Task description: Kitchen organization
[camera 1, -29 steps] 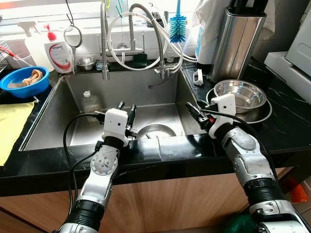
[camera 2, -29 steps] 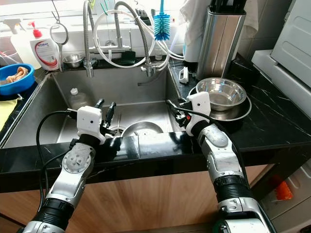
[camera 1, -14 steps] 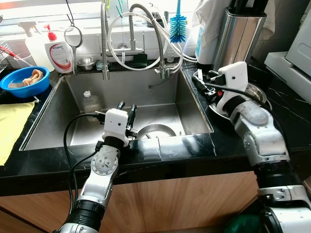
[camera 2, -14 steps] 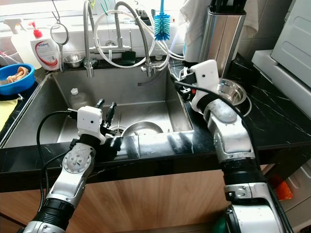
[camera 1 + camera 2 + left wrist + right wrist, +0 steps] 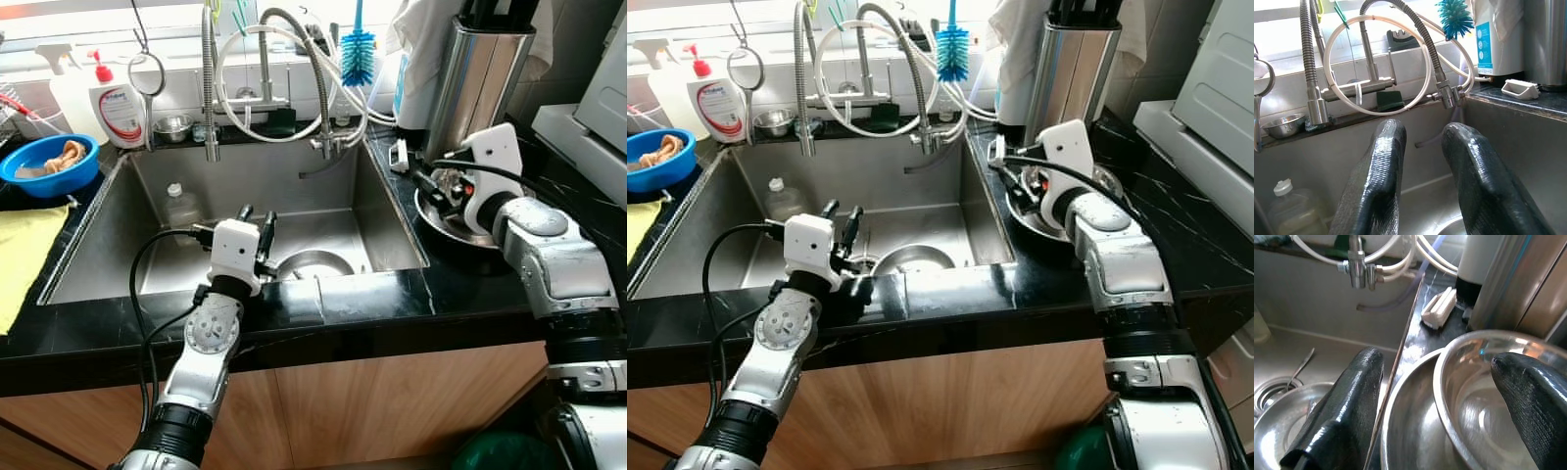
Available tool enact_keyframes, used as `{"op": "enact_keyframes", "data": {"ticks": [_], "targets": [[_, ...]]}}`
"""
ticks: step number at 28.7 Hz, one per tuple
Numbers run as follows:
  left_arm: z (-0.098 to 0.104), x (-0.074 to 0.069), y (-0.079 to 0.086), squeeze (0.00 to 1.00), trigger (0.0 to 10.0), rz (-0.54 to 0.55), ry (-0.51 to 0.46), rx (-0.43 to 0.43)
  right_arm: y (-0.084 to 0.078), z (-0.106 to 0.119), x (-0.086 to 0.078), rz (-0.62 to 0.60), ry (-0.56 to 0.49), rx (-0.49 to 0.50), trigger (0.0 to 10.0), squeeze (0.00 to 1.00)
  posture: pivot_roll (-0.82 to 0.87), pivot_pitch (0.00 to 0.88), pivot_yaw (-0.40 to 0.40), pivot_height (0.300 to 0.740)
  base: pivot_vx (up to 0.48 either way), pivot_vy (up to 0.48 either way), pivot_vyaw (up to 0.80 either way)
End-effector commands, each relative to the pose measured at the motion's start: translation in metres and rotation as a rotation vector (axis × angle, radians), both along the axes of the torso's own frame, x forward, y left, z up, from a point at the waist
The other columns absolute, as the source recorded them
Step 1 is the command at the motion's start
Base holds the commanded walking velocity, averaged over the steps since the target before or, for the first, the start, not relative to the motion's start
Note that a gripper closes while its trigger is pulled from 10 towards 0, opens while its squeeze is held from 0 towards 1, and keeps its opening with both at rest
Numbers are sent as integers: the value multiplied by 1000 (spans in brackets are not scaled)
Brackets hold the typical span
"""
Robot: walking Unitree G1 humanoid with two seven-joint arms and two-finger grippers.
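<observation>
Two stacked steel bowls (image 5: 1031, 217) sit on the black counter right of the sink. My right gripper (image 5: 436, 182) is open over their near-left rim. In the right wrist view one finger (image 5: 1347, 416) hangs outside the rims on the sink side, and the other finger (image 5: 1533, 396) is inside the upper bowl (image 5: 1474, 396), which rests in the lower bowl (image 5: 1410, 440). Another steel bowl (image 5: 312, 262) lies in the sink basin. My left gripper (image 5: 255, 217) hovers above the sink's front edge, open, with nothing between its fingers (image 5: 1386, 161).
A plastic bottle (image 5: 181, 204) and a spoon (image 5: 1303, 363) lie in the sink (image 5: 147, 255). Two spring faucets (image 5: 211, 88) hang at the back. A tall steel canister (image 5: 475, 78) and white scrubber (image 5: 400, 155) stand behind the bowls. A blue bowl (image 5: 49, 162) and yellow cloth (image 5: 20, 255) are on the left.
My right arm lifted from the sink's front right corner and swung back and right, onto the stacked bowls' rim. The left arm has stayed put.
</observation>
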State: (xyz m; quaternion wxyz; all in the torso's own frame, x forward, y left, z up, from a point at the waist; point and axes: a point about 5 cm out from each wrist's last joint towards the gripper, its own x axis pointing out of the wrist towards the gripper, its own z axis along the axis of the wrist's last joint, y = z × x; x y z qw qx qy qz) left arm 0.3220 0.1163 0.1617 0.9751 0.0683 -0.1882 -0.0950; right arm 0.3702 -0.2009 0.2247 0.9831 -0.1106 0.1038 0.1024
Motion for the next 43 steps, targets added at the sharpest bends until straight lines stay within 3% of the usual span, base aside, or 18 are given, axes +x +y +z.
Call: {"op": "enact_keyframes", "data": {"ticks": [1, 31, 43], "targets": [[-1, 1, 0, 0, 10000, -4, 5, 19, -2, -3, -1, -12, 24, -10, 10000, 0, -162, 0, 26, 740, 0, 0, 0], [-1, -1, -1, 0, 10000, -5, 4, 17, -16, -25, -2, -112, 136, -101, 10000, 0, -156, 0, 26, 740, 0, 0, 0], [-2, 0, 0, 0, 10000, -5, 5, 16, -25, -23, -1, -169, 109, -186, 10000, 0, -156, 0, 27, 740, 0, 0, 0]]}}
